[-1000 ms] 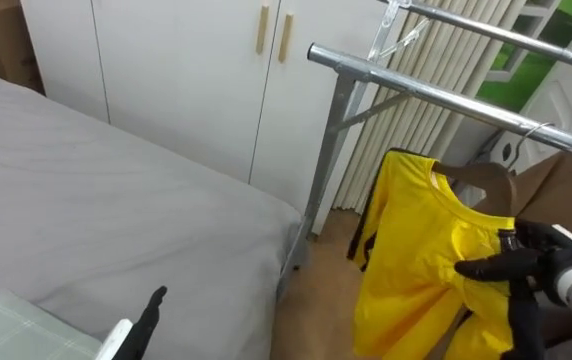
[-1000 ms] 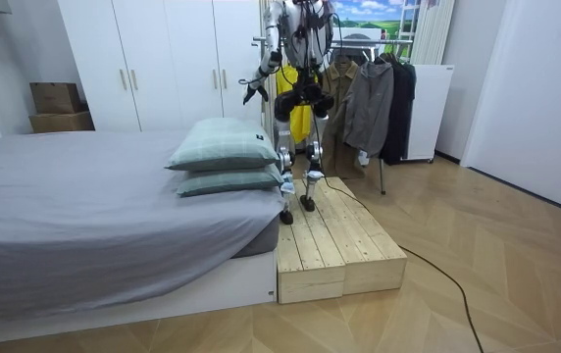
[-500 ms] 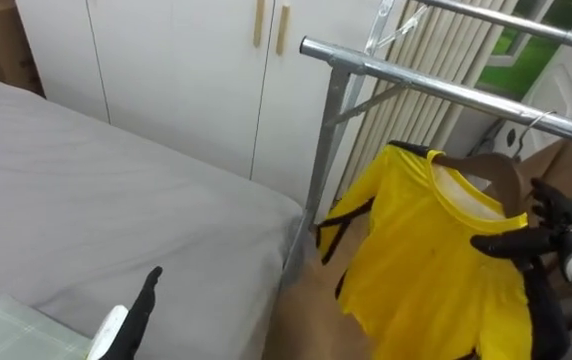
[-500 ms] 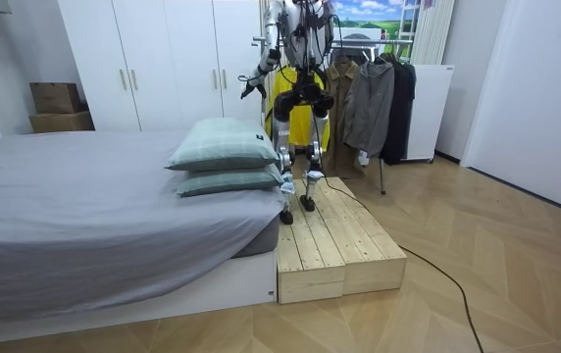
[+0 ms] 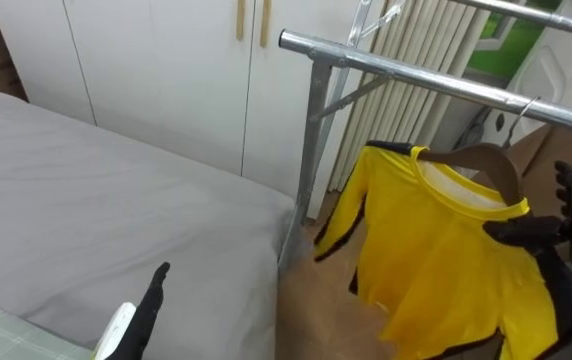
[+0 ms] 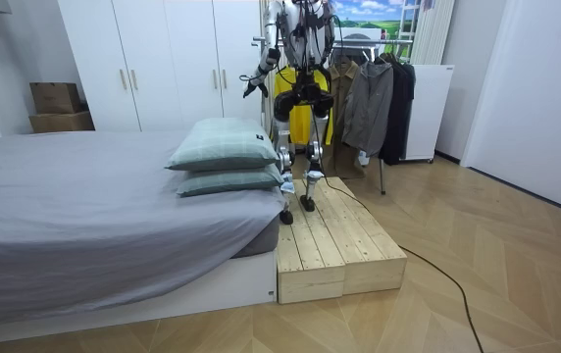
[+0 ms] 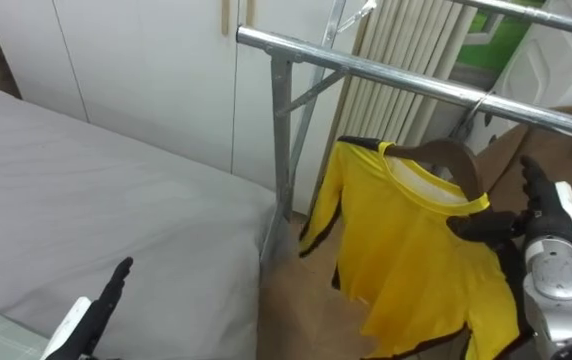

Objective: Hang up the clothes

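Observation:
A yellow shirt [image 5: 446, 250] with dark trim hangs on a brown wooden hanger [image 5: 486, 160]. The hanger's wire hook [image 5: 528, 105] reaches up to the lower metal rail [image 5: 416, 80] of the clothes rack. My right hand [image 5: 571, 215] is at the shirt's right shoulder, open, thumb lying on the cloth and fingers raised. My left hand [image 5: 141, 310] hovers open over the bed at the lower left. In the room view I stand on a wooden platform [image 6: 334, 245] facing the rack, the yellow shirt [image 6: 300, 116] in front of me.
A grey bed [image 5: 96, 220] fills the left, a pillow corner [image 5: 1, 335] at the bottom. White wardrobe doors [image 5: 166, 70] stand behind. The rack's upright post [image 5: 311, 160] is by the bed corner. A pale tie or wire is by the rack's end. Jackets [image 6: 374, 98] hang further along.
The yellow shirt has turned and spread wider, its hook still at the rail. My right hand's fingers have loosened from a curled grip. The view has shifted a little.

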